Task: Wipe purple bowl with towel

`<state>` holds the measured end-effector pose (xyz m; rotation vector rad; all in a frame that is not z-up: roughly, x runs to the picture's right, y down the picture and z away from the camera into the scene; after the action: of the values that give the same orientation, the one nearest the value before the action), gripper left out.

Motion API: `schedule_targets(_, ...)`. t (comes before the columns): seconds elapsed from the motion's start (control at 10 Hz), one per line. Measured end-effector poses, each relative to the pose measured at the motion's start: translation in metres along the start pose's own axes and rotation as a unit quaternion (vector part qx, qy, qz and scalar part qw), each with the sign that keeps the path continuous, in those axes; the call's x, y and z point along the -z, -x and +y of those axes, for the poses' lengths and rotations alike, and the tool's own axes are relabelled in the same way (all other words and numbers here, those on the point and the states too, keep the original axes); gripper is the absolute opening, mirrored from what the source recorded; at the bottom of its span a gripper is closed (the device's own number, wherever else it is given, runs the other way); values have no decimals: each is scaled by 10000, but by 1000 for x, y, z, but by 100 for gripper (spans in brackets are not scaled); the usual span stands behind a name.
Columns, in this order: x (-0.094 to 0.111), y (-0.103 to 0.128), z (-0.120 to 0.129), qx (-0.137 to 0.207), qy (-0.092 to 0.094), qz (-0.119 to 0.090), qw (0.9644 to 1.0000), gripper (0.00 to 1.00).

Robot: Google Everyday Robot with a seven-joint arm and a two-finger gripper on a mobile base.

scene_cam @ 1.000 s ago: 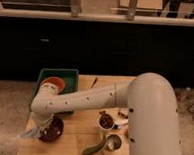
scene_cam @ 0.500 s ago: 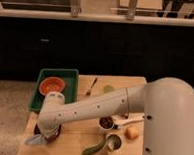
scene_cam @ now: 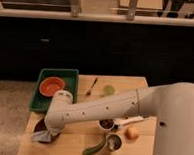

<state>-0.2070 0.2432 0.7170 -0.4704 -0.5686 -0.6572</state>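
camera view: gripper (scene_cam: 47, 132) still low, holding towel (scene_cam: 39, 136) over purple bowl (scene_cam: 53, 138).

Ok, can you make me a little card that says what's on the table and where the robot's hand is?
gripper: low at the table's front left corner, at the purple bowl
towel: grey, held in the gripper, over the bowl's front left edge
purple bowl: mostly hidden by gripper and towel
tray: green, back left, holds an orange bowl
fork: right of the tray
dark bowl: middle, below the arm
can: front, beside a green vegetable
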Motion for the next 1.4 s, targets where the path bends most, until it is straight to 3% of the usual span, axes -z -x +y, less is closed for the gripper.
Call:
schedule_targets(0.2, 1, -23, -12, -79, -9, 13, 10000, 1)
schedule_targets(0.5, -5, -36, -35, -11, 21, -35, 10000, 1)
schedule_targets(1.0, -27, 2, -70, 562, 223, -200, 9980, 1)
schedule_targets(1.4, -35, 34, -62, 936, 390, -238, 9946, 1)
